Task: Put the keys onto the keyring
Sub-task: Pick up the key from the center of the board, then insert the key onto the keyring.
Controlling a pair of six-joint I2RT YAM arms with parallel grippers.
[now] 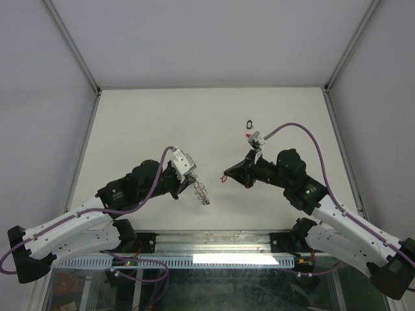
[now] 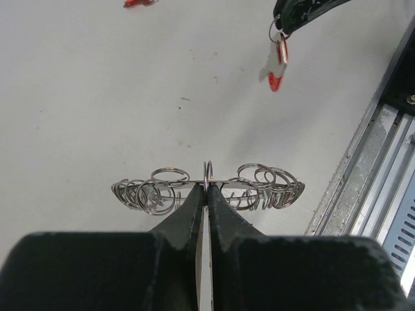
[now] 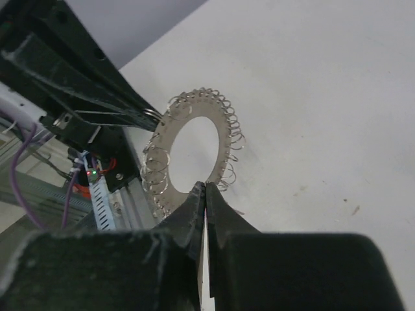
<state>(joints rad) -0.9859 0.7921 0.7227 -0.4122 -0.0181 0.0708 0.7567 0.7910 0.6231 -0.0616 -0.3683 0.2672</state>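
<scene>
Left gripper [image 2: 206, 194] pinches the keyring [image 2: 259, 184] by its rim. At two o'clock, right gripper [image 2: 283, 24] clamps a red-tagged key [image 2: 277, 65], best aligned squarely with one wire loop [image 2: 170, 175].

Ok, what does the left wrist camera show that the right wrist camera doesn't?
Only the left wrist view: the red-tagged key hanging from the right gripper, and a second red tag lying on the table. Only the right wrist view: the keyring face on, showing its wide hole, with the left gripper clamping its rim. Both: the keyring with its wire loops, edge on in the left view, and the white table.
</scene>
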